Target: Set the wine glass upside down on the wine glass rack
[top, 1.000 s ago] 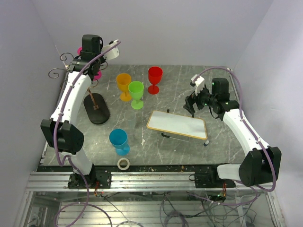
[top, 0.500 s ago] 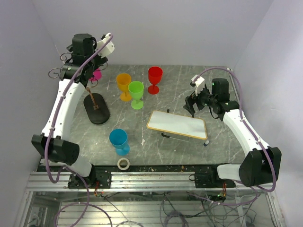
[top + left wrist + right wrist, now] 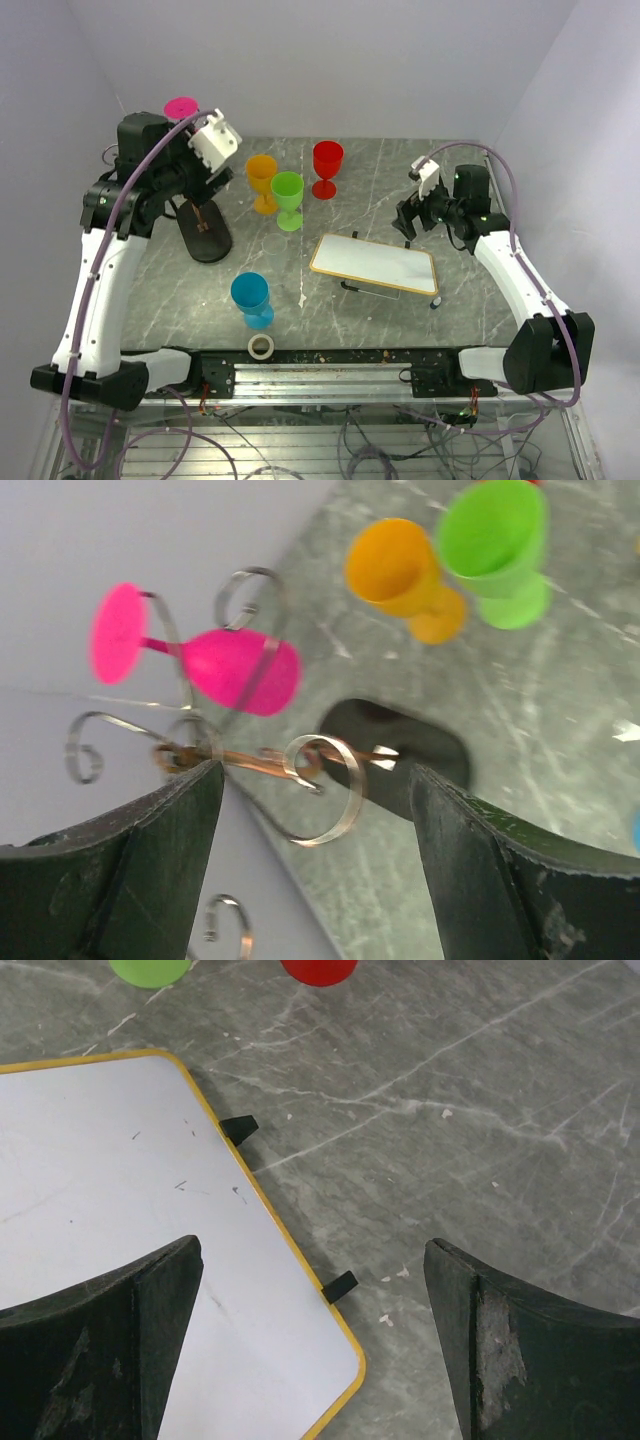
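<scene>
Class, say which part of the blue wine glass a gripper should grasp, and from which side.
Probably the bowl of the blue wine glass, approached level from the near-left side. It stands upright, mouth up, on its own; a bowl grip leaves stem and foot free for hanging.

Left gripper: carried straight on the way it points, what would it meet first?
Probably a curled scroll arm of the wine glass rack, dead ahead of the open left gripper; the pink wine glass hangs off that line. Depth is unclear.
</scene>
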Robot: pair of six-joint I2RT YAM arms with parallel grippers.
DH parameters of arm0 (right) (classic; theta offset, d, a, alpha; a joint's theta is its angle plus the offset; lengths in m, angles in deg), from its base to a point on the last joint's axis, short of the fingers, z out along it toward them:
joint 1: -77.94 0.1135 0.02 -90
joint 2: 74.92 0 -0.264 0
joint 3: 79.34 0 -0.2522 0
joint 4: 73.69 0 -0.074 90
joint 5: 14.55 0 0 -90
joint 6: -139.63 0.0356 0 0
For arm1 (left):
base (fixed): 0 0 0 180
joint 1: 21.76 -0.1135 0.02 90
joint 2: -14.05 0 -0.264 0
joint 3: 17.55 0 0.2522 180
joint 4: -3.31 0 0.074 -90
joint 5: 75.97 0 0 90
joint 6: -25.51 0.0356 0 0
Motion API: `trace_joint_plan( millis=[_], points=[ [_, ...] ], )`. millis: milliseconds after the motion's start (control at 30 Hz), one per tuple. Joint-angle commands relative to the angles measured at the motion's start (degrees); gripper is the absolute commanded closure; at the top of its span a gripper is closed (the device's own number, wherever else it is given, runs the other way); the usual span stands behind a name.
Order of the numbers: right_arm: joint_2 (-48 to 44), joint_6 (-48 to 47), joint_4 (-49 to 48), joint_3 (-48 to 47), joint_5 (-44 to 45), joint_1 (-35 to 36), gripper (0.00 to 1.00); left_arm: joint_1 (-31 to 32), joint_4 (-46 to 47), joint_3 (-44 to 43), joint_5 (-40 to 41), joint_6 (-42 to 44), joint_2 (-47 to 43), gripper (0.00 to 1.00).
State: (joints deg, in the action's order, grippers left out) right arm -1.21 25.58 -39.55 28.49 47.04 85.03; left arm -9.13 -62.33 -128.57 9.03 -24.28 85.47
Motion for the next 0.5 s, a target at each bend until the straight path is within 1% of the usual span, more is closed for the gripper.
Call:
trace_joint_plan(
  millis=[0, 267, 367, 467],
  points=[
    [-1.6, 0.79, -1.33, 0.41, -1.94, -1.9, 0.08, 0.34, -8.91, 4.73, -13.51, -1.93, -3.26, 0.16],
    [-2.71, 2.77, -1.53, 0.38, -7.32, -7.27, 0.07, 0.47, -18.44, 15.7, -20.03, 2.86, -6.99, 0.25],
    [-2.96, 3.28, -1.78, 0.45, -8.92, -8.98, 0.07, 0.84, -17.55, 22.02, -22.93, 3.58, -9.46, 0.25],
    [-2.95, 3.49, -1.86, 0.49, -9.79, -10.51, 0.07, 1.42, -15.56, 26.57, -23.0, 3.84, -10.75, 0.26]
  ],
)
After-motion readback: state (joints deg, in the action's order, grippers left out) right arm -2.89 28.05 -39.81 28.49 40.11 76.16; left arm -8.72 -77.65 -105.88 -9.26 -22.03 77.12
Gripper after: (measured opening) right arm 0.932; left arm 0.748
